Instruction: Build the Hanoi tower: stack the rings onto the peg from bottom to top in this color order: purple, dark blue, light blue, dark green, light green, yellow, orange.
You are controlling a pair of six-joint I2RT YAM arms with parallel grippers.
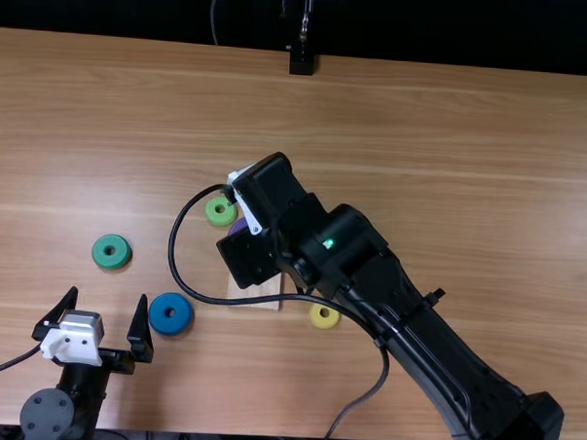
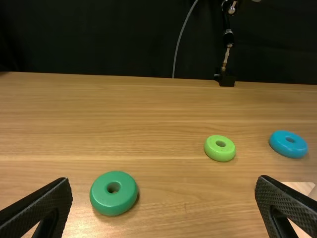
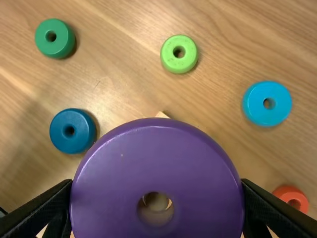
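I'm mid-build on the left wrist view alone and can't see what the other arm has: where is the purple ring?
Observer: In the right gripper, with the purple ring between its two fingers.
Operator: Dark blue goes on after that. Where is it?
Observer: In the top view, the dark blue ring lies on the table just right of the left gripper.
Operator: And yellow, for later?
Observer: The yellow ring lies on the table, right of the pale block in the top view.
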